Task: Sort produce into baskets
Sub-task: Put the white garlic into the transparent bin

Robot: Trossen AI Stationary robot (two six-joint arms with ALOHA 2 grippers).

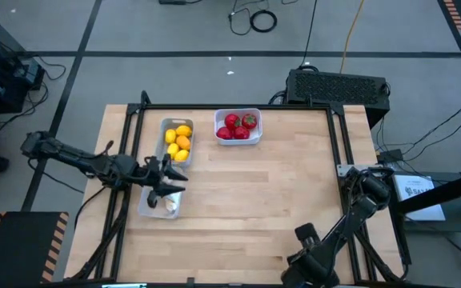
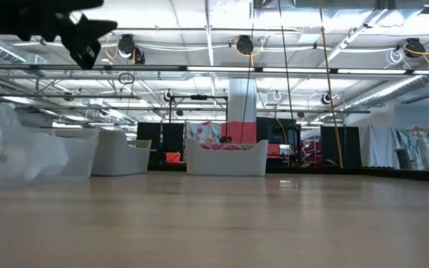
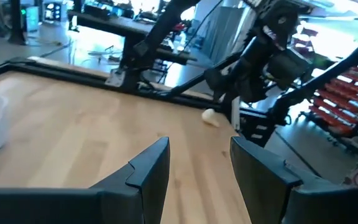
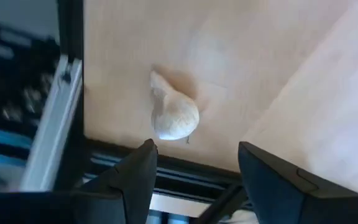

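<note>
Spread dark fingers (image 4: 135,180) of the right gripper (image 4: 194,177) frame a lone garlic bulb (image 4: 174,115) on the table's near-right edge — just ahead, tip pointing away — while the left gripper (image 1: 169,178), open and empty, hovers over the clear basket (image 1: 149,207).

A grey floor (image 1: 174,32) with dark seams and loose cables (image 1: 254,18) surrounds the wooden table (image 1: 262,192).

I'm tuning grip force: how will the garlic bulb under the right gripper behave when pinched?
The garlic bulb looks rounded with a pointed tip, so it may roll or pivot if nudged off-centre. Its papery-looking skin could slip or flake. The right gripper hangs open above it; a centred, gentle pinch seems safest.
</note>
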